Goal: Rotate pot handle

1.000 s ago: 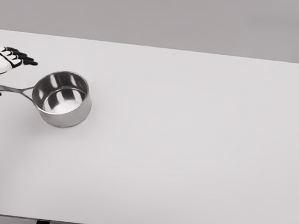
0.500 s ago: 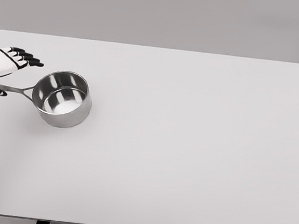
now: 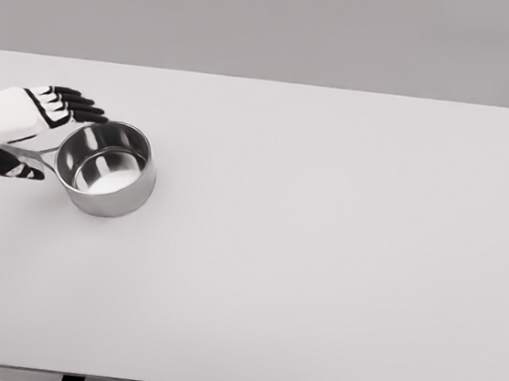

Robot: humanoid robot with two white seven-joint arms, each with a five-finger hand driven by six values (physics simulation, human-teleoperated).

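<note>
One pot (image 3: 106, 167) stands upright at the desk's (image 3: 321, 253) left side, handle (image 3: 36, 156) pointing left. I see my left hand (image 3: 24, 128) straddling that handle, fingers (image 3: 76, 104) extended, thumb below, nothing gripped.

A: What does the left hand (image 3: 24, 130) look like?
B: White shell over the back, smooth and rounded.
A: And the fingers (image 3: 78, 106)?
B: Black, with white segments near the knuckles.
</note>
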